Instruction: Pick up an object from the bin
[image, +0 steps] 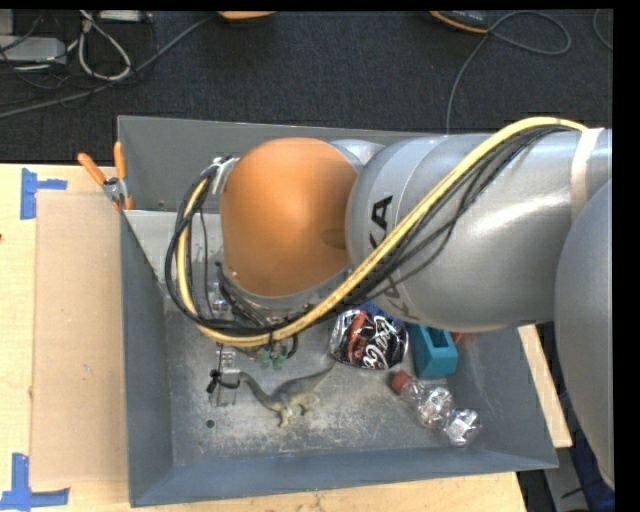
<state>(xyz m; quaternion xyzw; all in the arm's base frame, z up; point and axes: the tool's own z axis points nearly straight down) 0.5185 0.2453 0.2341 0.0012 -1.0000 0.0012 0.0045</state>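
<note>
Lying nearest: olive toy dinosaur, on the bin floor, just beside the gripper.
Gripper: low over bare floor; open or closed, cannot tell.
Doing it well: centre over the dinosaur's body, not its thin tail.
Hidden: orange wrist cover masks the bin's back.

Toy dinosaur, olive-tan: 1
Crumpled packet, black with red and white: 1
Blue block: 1
Clear crushed bottle, red cap: 1
Red thing behind the blue block, partly hidden: 1
Loose things counted in grey bin: 5
</note>
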